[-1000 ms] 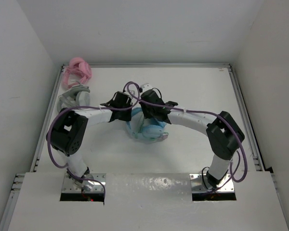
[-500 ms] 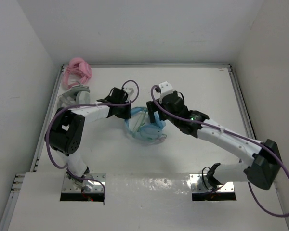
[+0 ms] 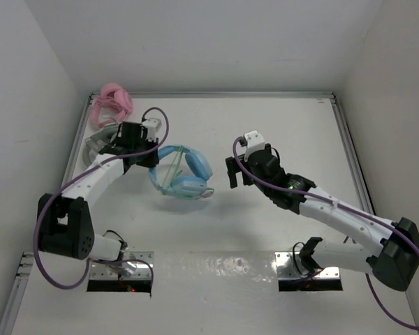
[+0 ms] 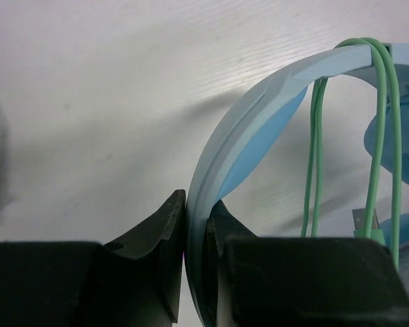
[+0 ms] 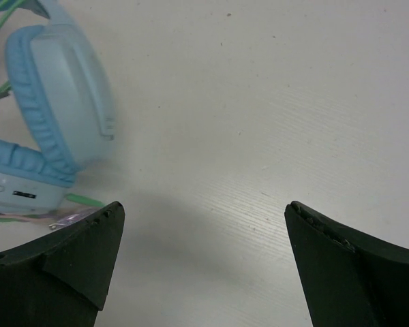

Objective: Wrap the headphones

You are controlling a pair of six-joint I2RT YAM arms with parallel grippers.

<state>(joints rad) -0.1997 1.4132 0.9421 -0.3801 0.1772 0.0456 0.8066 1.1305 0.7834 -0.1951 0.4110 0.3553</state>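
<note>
Headphones (image 3: 184, 184), headband far-left (pinched), cups near-right

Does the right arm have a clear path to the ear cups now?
Probably yes: the right gripper is open, only bare table lies before the ear cups, and the left gripper holds the headband from the far side.

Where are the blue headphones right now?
Top view: the blue headphones are left of centre, right of the pink headphones, their headband pinched in the left gripper.
</note>
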